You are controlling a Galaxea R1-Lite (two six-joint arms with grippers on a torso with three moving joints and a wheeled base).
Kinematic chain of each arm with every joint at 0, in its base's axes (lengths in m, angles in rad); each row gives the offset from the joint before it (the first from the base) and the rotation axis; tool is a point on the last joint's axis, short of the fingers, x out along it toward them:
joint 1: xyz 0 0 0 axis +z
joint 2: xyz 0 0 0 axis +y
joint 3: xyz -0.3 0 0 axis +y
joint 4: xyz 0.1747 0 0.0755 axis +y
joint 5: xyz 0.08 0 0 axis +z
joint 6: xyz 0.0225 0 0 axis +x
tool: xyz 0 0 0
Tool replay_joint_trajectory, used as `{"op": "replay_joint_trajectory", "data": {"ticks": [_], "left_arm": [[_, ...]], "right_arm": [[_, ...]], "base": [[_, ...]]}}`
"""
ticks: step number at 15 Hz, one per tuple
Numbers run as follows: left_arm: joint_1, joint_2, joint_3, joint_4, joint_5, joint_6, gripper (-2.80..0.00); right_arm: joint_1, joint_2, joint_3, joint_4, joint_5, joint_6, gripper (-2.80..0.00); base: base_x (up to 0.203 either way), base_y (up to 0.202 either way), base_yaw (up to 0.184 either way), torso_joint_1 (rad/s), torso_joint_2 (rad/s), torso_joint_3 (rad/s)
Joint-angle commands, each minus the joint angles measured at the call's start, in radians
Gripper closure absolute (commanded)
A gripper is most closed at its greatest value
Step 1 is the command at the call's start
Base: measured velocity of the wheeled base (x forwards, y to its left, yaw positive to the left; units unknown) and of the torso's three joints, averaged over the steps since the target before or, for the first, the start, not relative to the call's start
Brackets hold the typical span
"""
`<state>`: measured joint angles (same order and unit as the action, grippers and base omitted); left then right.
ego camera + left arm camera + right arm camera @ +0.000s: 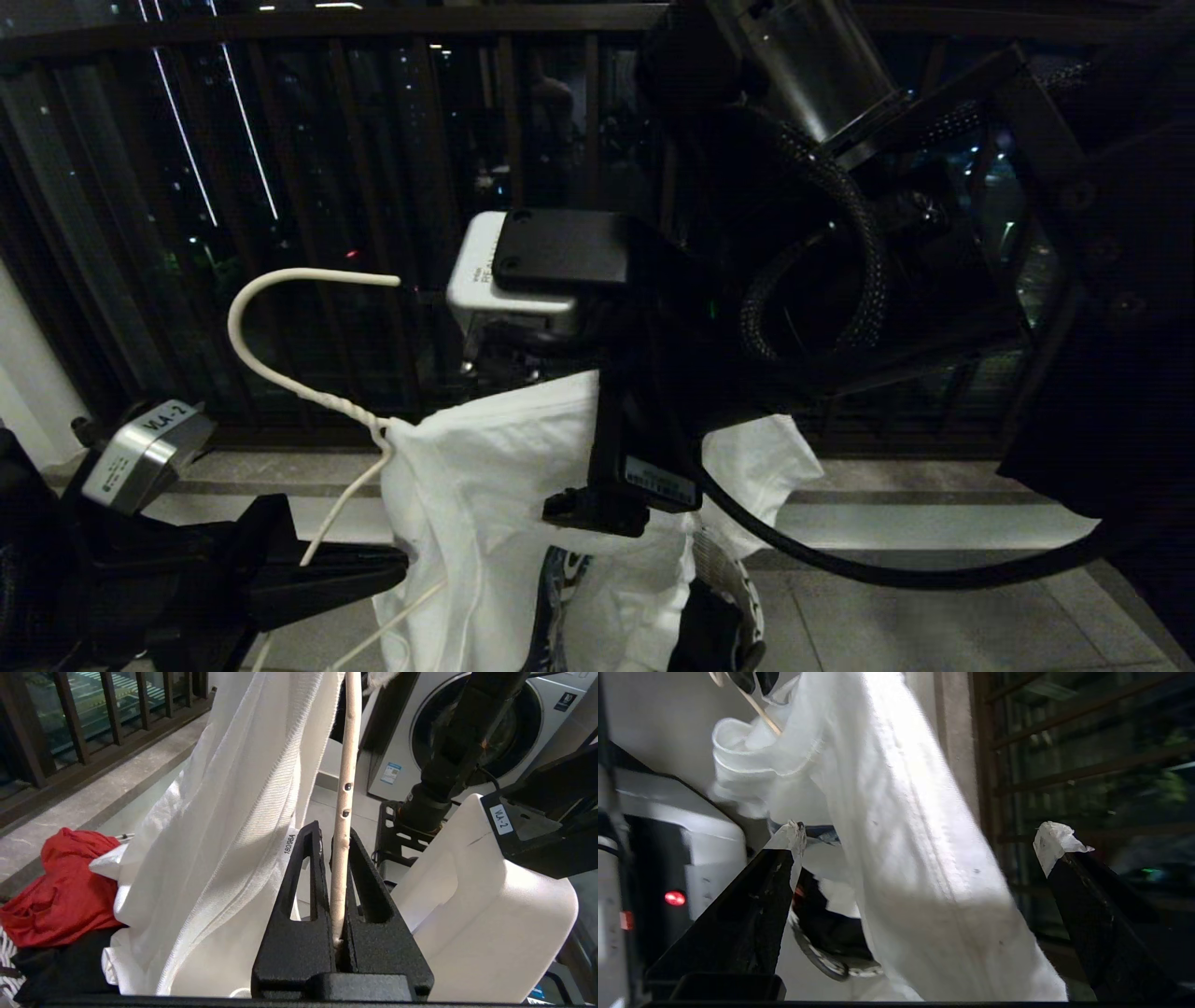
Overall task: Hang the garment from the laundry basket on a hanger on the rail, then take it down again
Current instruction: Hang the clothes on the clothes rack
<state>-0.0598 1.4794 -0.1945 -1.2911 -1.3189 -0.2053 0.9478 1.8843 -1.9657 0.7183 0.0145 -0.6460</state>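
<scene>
Left gripper [340, 891] clamped on hanger [313, 387] wire, holding it off rail so shirt can be worked on or off. Hanger upright, hook on top, opening toward right arm; long axis near vertical, lower wire slanting down into left gripper. Shirt [485, 523] drapes from hanger neck, long axis straight down, above basket [738, 579]. Right gripper [920, 844] fingers wide apart, straddling hanging shirt fold, gripping nothing, likely poised to pinch. Red cloth [65, 886] lies in basket.
</scene>
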Motion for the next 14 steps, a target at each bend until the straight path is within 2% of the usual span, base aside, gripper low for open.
{"op": "replay_joint_trajectory", "data": {"ticks": [1, 5, 9, 12, 14], "left_arm": [[0.002, -0.005, -0.012, -0.007, -0.005, -0.003, 0.0], [0.003, -0.017, -0.025, -0.008, -0.003, -0.049, 0.0], [0.006, -0.06, -0.026, -0.007, -0.005, -0.062, 0.0], [0.007, -0.122, -0.039, -0.007, -0.003, -0.148, 0.0], [0.012, -0.139, -0.047, -0.007, 0.004, -0.167, 0.0]], "right_arm": [[-0.019, 0.0, 0.001, 0.002, 0.03, 0.0, -2.8], [-0.062, 0.019, -0.003, -0.074, 0.059, 0.013, -2.8], [-0.064, 0.019, -0.002, -0.076, 0.081, 0.019, -2.8], [-0.065, 0.018, 0.0, -0.073, 0.102, 0.043, -2.8], [-0.066, 0.018, 0.005, -0.068, 0.104, 0.045, -2.8]], "base": [[0.0, 0.0, 0.0, 0.0, 0.0, 0.0], [0.0, 0.0, 0.0, 0.0, 0.0, 0.0], [0.0, 0.0, 0.0, 0.0, 0.0, 0.0], [0.0, 0.0, 0.0, 0.0, 0.0, 0.0], [0.0, 0.0, 0.0, 0.0, 0.0, 0.0]]}}
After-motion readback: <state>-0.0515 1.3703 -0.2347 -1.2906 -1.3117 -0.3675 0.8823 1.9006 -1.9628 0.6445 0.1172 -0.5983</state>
